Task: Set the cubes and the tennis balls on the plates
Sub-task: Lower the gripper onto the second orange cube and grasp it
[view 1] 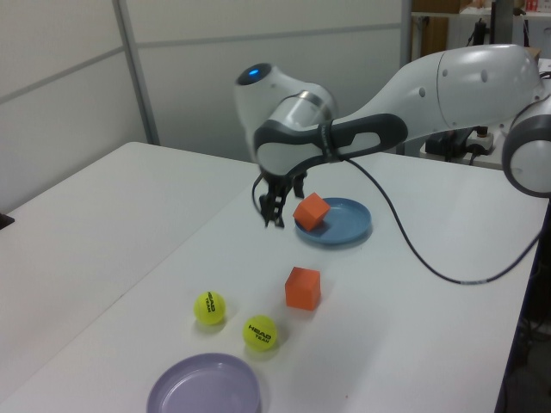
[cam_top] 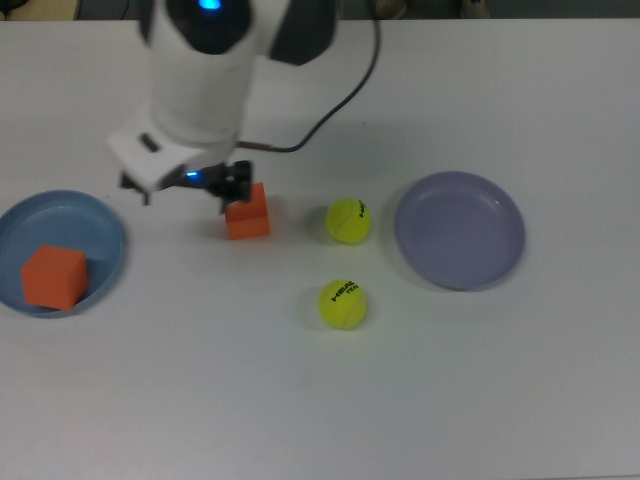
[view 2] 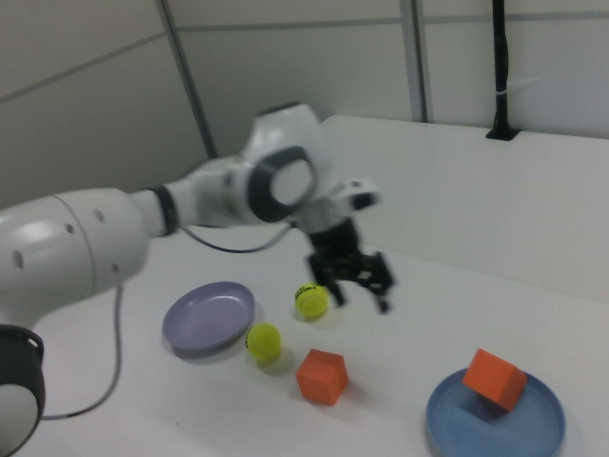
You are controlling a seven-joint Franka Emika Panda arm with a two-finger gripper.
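Observation:
One orange cube lies on the blue plate at the top view's left, tilted against the rim in the left view and the right view. The other cube rests on the table near the middle. Two tennis balls lie between it and the empty lavender plate. My gripper hangs open and empty above the table, just to the top view's left of the second cube, between that cube and the blue plate.
The white arm and its black cable reach in from the top view's upper edge. A wall panel stands behind the white table.

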